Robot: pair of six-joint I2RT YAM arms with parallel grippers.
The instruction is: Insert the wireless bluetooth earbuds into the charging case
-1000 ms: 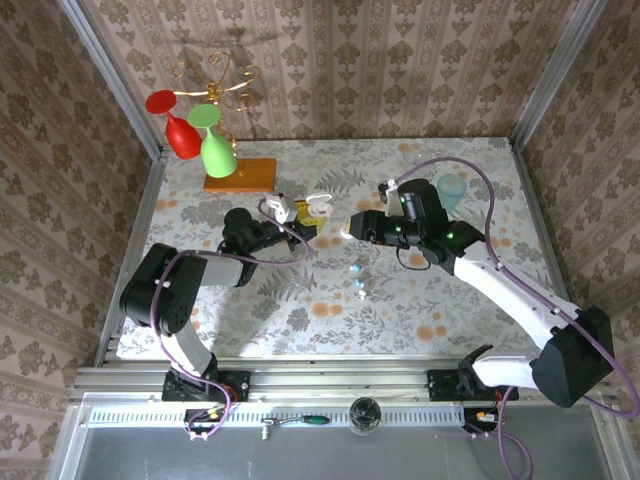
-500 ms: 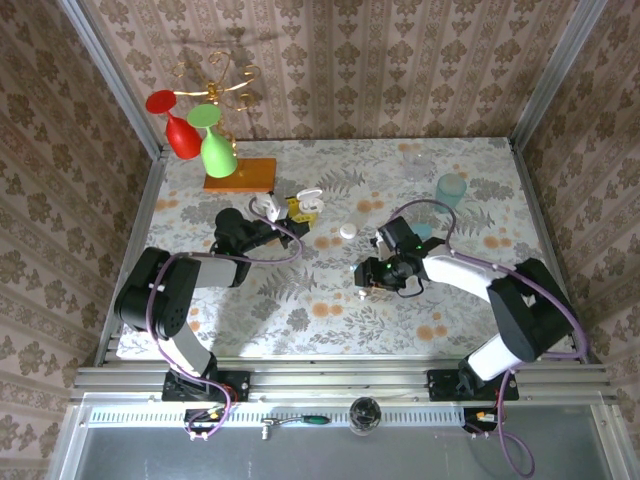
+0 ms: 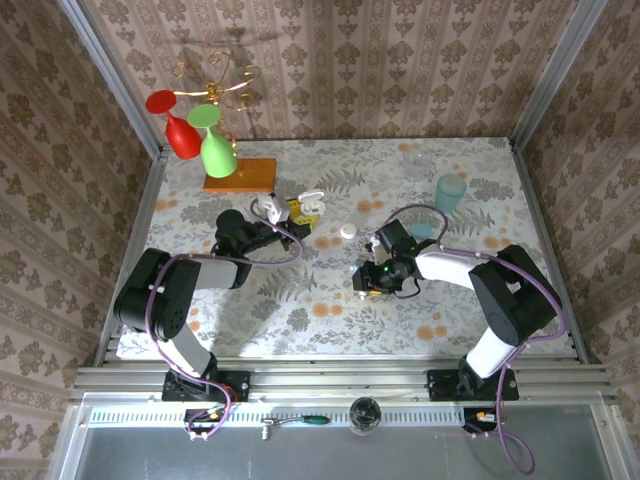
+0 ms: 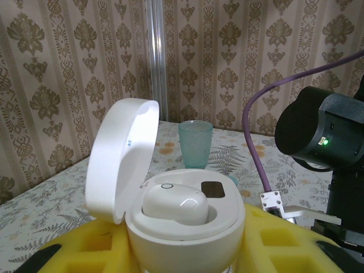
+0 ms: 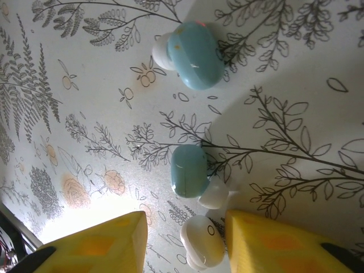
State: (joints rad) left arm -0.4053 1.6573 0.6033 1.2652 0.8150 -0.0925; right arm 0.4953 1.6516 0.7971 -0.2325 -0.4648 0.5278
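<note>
Right wrist view, six o'clock: narrow right claw (image 5: 186,240) straddles a likely light, slick earbud (image 5: 202,247); pinch its flanks; left claw (image 4: 182,257) holds charging case (image 4: 187,236).

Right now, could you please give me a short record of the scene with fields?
left gripper: shut on the charging case
charging case: white, lid up, seated earbud inside
right gripper: open, fingers either side of the loose earbud
loose earbud: white, lying on the table
nearby: two light-blue pieces with white tips
likely next: close on the loose earbud
</note>
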